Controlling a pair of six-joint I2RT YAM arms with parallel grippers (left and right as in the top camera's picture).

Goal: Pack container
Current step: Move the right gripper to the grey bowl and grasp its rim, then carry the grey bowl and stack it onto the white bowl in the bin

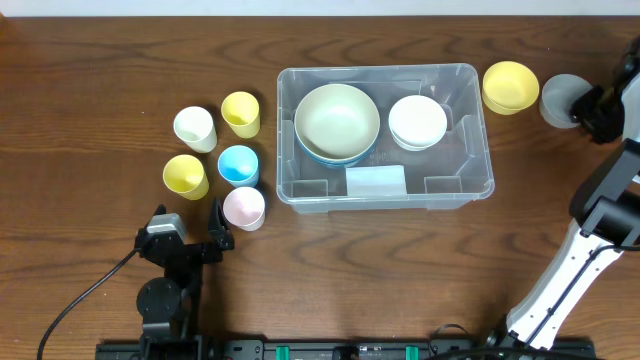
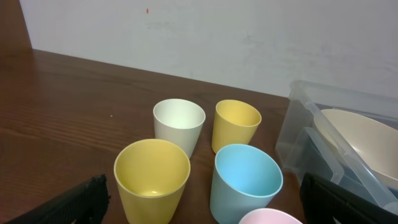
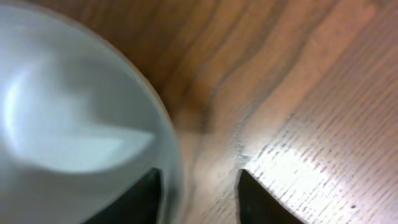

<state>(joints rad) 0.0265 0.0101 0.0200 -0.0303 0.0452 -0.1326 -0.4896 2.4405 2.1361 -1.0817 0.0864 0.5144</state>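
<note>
Presently we count two bowls (image 1: pixel 337 120) inside the container (image 1: pixel 470 190), five cups (image 1: pixel 239 163), yellow bowl (image 1: pixel 510 85) and grey bowl (image 1: pixel 562 98) outstanding; left tool (image 1: pixel 188 222) open, right tool (image 3: pixel 199 193) closing astride the grey rim.

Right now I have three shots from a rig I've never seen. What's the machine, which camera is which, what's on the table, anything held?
Two robot arms at a table, each ending in a two-finger gripper. The wide shot is from a fixed camera overhead; the other two from a camera on each wrist. The clear container holds a large cream bowl and stacked white bowls. On its left stand five cups: white cup, two yellow cups, blue cup, pink cup. On its right sit a yellow bowl and a grey bowl. The left gripper is open near the pink cup, holding nothing. The right gripper is closing, jaws straddling the grey bowl's rim, not clamped.
</note>
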